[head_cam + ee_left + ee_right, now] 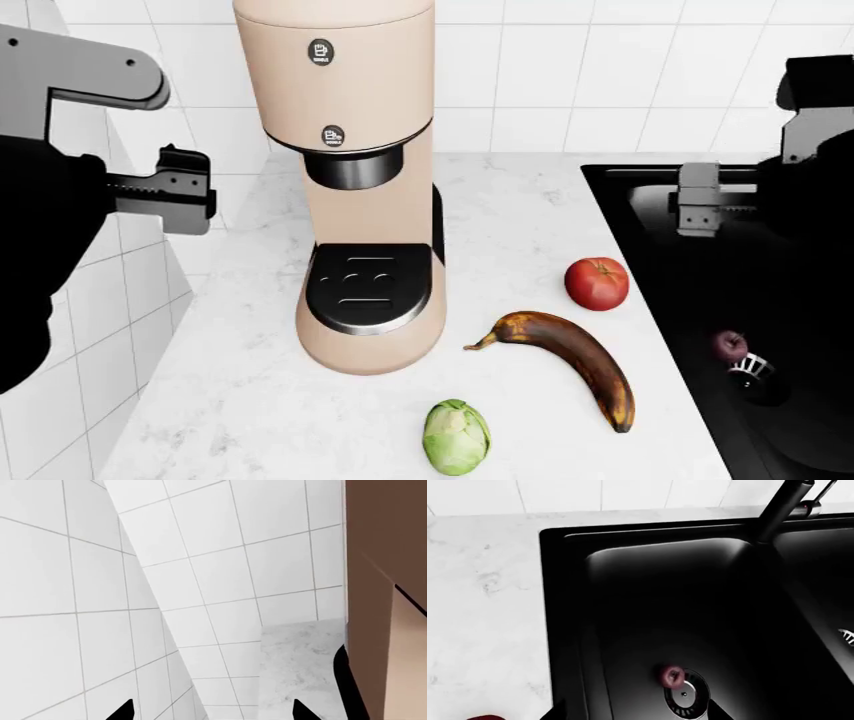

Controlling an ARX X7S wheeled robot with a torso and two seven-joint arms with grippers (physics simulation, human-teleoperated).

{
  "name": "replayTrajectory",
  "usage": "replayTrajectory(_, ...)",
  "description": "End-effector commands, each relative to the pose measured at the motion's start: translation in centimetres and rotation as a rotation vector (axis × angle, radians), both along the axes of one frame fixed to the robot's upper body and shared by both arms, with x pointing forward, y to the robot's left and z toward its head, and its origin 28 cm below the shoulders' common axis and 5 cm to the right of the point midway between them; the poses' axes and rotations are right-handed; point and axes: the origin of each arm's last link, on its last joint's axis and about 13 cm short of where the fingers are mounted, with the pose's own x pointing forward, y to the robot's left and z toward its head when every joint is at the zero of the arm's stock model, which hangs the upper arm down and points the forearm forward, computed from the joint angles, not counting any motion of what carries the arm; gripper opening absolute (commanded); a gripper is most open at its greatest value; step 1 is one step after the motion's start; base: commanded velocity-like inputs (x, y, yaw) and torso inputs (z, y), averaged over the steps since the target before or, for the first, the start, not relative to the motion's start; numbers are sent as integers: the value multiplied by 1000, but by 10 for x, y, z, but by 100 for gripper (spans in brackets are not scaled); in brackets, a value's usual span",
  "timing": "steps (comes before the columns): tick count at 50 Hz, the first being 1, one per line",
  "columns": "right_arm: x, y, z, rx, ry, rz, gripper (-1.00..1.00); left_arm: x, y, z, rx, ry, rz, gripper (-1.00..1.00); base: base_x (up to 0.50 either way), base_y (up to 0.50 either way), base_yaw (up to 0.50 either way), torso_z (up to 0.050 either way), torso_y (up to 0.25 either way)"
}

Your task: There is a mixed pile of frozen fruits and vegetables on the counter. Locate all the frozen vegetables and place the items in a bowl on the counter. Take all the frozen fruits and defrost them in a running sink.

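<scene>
Coffee machine (358, 200): two round dark badges, writing too small to read.
Surface (534, 230): apple (597, 283), banana (574, 362), cabbage (457, 437) near front edge.
Sink (647, 610): small purple fruit (671, 675) beside drain.
Left pincer (210, 711): open, empty.
Right pincer (634, 711): open, empty.

Beige coffee mchn (358, 200) on counter

Plum (727, 346) in the sink (667, 270) by the drain (686, 695) under my right jaws, apple (597, 283), banana (567, 360), cabbage (457, 437) on the desk (240, 400) between my jaws, coffee machine (358, 180) beside my left.
</scene>
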Motion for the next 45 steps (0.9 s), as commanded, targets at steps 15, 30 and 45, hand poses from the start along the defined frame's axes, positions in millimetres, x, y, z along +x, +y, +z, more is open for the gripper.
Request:
replayTrajectory(15, -63, 18, 50, 10, -122, 266, 100, -3, 1, -1, -4, -3, 4, 100, 0, 0, 0, 0, 0)
replayTrajectory(30, -139, 23, 87, 62, -77, 449, 100, -3, 0, -1, -7, 13, 7, 100, 0, 0, 0, 0, 0)
replayTrajectory(45, -150, 34, 100, 116, -76, 586, 100, 2, 1, -8, -22, 22, 5, 100, 0, 0, 0, 0, 0)
